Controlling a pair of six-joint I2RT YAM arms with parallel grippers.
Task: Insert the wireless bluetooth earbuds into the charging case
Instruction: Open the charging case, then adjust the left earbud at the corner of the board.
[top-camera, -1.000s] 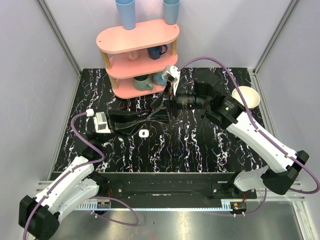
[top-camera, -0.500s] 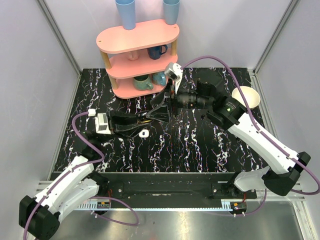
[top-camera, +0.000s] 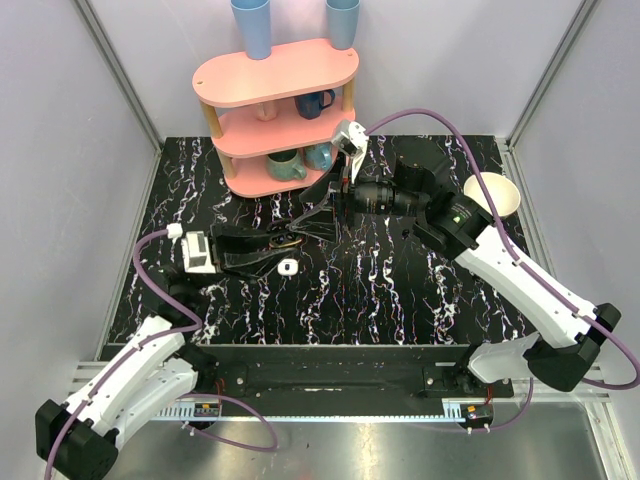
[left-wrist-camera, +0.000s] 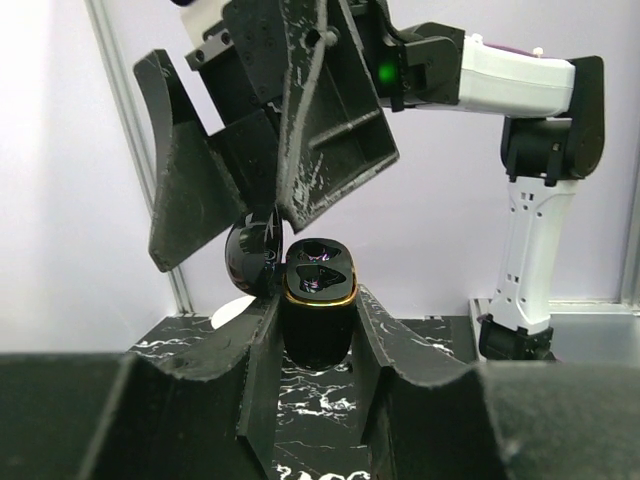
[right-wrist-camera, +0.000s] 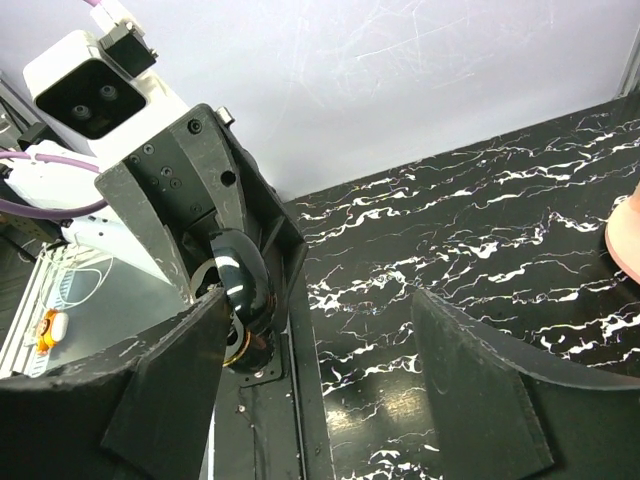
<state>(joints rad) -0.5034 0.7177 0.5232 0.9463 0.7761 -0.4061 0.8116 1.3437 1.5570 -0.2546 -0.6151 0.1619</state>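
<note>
My left gripper (left-wrist-camera: 318, 325) is shut on the black charging case (left-wrist-camera: 318, 300), held upright above the table. Its gold-rimmed top faces up, the lid (left-wrist-camera: 250, 258) hangs open to the left, and both wells look dark. In the top view the case (top-camera: 287, 238) sits left of centre between the left gripper's (top-camera: 272, 247) fingers. My right gripper (right-wrist-camera: 320, 390) is open right beside the case, its left finger next to the glossy lid (right-wrist-camera: 240, 280). From above, the right gripper (top-camera: 315, 213) sits just over the case. One small white square object lies on the table just in front of the case.
A pink three-tier shelf (top-camera: 275, 75) stands at the back left, with mugs (top-camera: 285, 163) on its tiers and blue cups (top-camera: 251, 25) on top. A white bowl (top-camera: 492, 193) sits at the right edge. Purple cables loop over both arms.
The right gripper's jaws have spread wider and its wrist has lifted back a little toward the shelf. The left gripper keeps hold of the case and has shifted slightly.
</note>
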